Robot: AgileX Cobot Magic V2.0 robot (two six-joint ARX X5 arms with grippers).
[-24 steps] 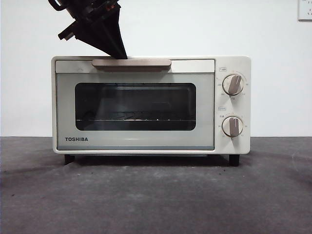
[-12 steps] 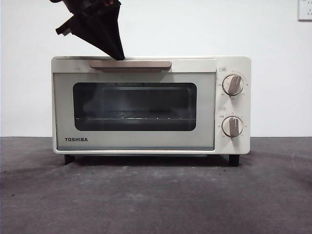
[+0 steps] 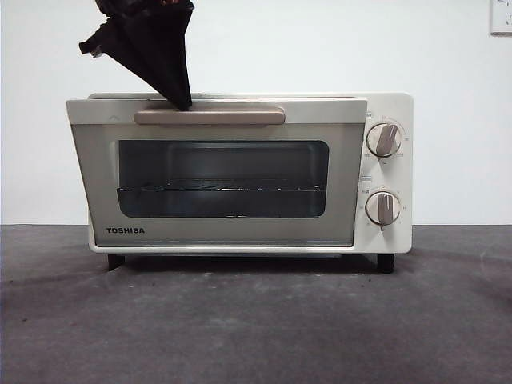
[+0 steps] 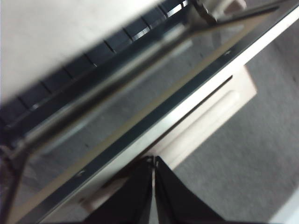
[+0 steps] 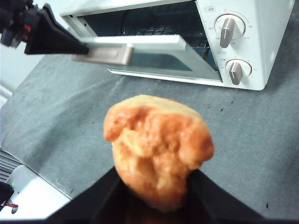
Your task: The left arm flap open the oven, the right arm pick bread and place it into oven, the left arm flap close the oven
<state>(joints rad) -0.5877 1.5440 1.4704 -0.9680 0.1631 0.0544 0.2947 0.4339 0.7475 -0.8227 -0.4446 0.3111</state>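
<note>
The cream-white TOSHIBA oven [image 3: 392, 236] stands on the grey table, its glass door tilted partly open toward me. My left gripper [image 3: 182, 102] comes down from the top left. Its jaws are pressed together, with the tips just behind the beige bar handle [image 3: 210, 117]. In the left wrist view the shut tips [image 4: 154, 161] rest at the door's top edge by the handle [image 4: 210, 116]. My right gripper [image 5: 154, 186] is shut on the golden-brown bread [image 5: 156, 147], held above the table in front of the oven [image 5: 261, 46]. It is out of the front view.
The grey table mat [image 3: 256, 320] stretches in front of the oven. A white wall stands behind it. In the right wrist view the table's edge and a white object [image 5: 28, 196] lie below the bread to one side. A wire rack [image 3: 224, 190] shows inside the oven.
The oven door has swung from shut to partly open, its top edge coming forward. The left gripper has moved with the handle, slightly left and forward.
</note>
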